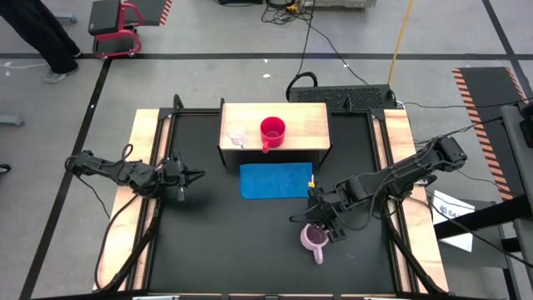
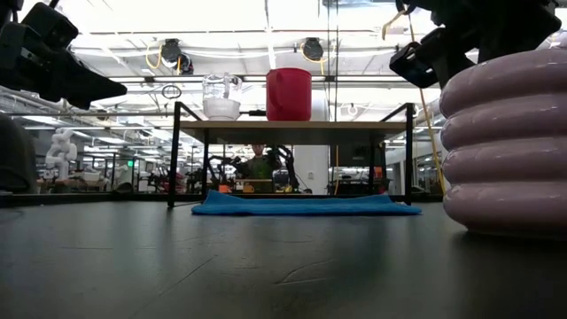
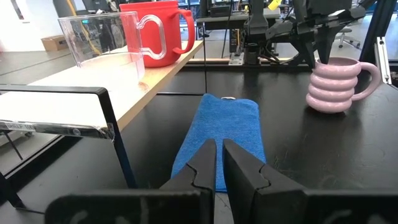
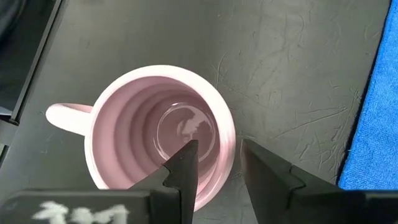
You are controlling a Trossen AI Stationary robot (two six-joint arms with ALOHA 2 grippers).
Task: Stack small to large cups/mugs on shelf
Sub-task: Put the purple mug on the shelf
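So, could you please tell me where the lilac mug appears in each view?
High view: lilac mug near the front, under the right gripper.
Low view: far right, close up.
Left wrist view: right of the blue mat.
Right wrist view: seen from above.
Shared landmark: the blue mat.

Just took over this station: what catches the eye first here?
The right gripper hangs open over the lilac mug on the table's right front, one finger inside the rim, one outside. The red mug and glass cup stand side by side on the shelf, behind the blue mat.
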